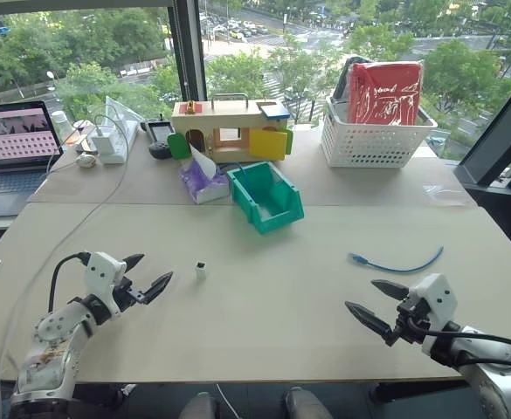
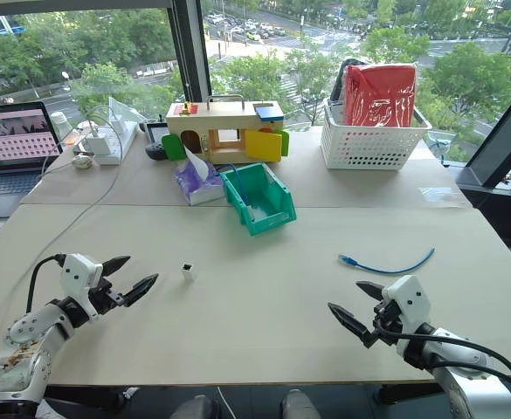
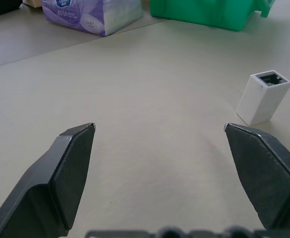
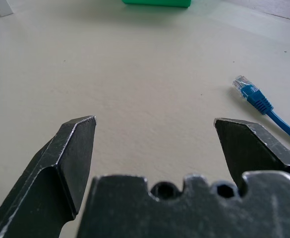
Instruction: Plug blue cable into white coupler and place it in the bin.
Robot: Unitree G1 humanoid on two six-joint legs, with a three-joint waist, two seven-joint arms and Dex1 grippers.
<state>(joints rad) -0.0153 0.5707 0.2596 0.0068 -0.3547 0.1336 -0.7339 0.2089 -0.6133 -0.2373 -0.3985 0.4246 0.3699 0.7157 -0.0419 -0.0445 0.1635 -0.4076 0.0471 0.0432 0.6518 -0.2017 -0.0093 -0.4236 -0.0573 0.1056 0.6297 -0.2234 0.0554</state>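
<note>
left gripper (image 1: 148, 273): jaws spread wide, nothing in them, hovering low over the table (image 1: 264, 305) on the near left side
right gripper (image 1: 376, 304): same deal, jaws wide apart and empty, near right side, pointing in toward the middle
white coupler (image 1: 201, 271): standing upright on the table just past the left gripper's tips, not touching; the left wrist view shows its dark socket facing up (image 3: 263, 97)
blue cable (image 1: 397, 264): lying loose on the table a bit beyond the right gripper, curved like a shallow smile, clear plug on the end toward the middle of the table; plug isn't in anything, and it's well apart from the coupler
bin (image 1: 267, 198): teal-green, sitting further back around the middle, open front angled to the near right; can't tell if anything's inside
tissue pack (image 1: 202, 181): purple, just beside the bin on its left
wooden box (image 1: 231, 129): behind the bin, coloured doors hanging open
white basket (image 1: 374, 136): back right, red bag inside
laptop (image 1: 12, 144): far left, screen on
</note>
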